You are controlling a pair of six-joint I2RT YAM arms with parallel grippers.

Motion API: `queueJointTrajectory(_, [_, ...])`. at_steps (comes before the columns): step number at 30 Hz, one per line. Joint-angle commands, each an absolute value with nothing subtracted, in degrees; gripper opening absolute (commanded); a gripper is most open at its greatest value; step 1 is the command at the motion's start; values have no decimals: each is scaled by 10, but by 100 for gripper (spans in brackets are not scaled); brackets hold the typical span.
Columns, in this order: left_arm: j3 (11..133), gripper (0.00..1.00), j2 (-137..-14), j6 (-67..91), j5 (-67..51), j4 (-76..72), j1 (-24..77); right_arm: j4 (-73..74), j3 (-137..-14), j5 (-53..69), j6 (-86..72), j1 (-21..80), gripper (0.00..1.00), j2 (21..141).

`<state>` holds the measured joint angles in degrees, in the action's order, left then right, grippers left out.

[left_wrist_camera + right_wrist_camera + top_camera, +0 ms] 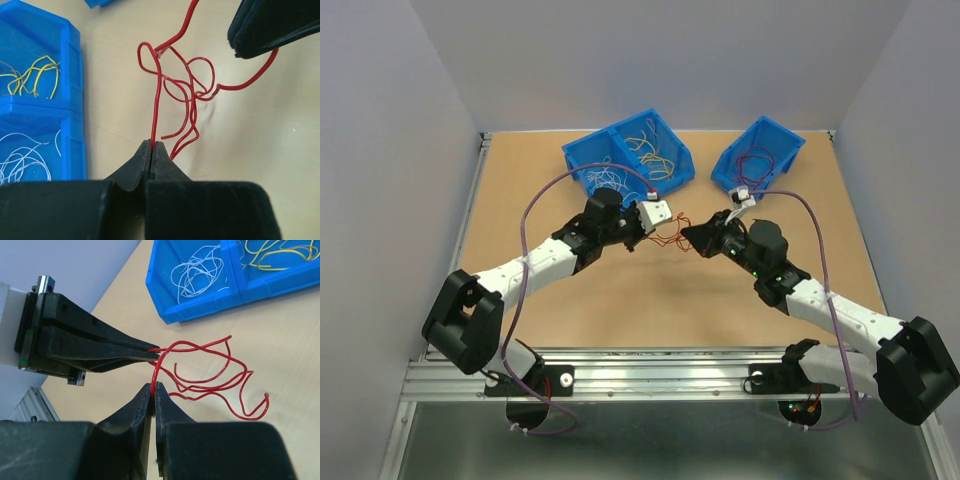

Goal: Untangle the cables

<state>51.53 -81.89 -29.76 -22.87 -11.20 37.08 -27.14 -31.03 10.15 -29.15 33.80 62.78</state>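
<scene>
Blue bins [582, 165] bound the far side; cables [670, 236] mid-table; near table [650, 305] bare.

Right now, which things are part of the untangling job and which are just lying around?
In the job: red cables, tangled; left gripper and right gripper, each pinching a strand.
Lying about: yellow cables and white cables in the double blue bin; the single blue bin.
</scene>
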Motion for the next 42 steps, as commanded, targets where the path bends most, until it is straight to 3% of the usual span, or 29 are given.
queueJointTrajectory(1, [541, 0, -806, -317, -228, -113, 381, -294, -341, 103, -292, 338, 11, 638])
queueJointTrajectory(8, [542, 0, -813, -307, -222, -115, 382, -301, -358, 121, -329, 338, 11, 707])
queueJointTrajectory(23, [529, 0, -823, -296, -253, -139, 399, -382, -347, 161, -401, 337, 23, 756])
queueJointTrajectory(31, [553, 0, -848, -272, -270, -123, 403, -437, -311, 144, -414, 338, 50, 730])
queueJointTrajectory(42, [541, 0, -823, -261, -266, -135, 404, -437, -323, 153, -418, 337, 51, 762])
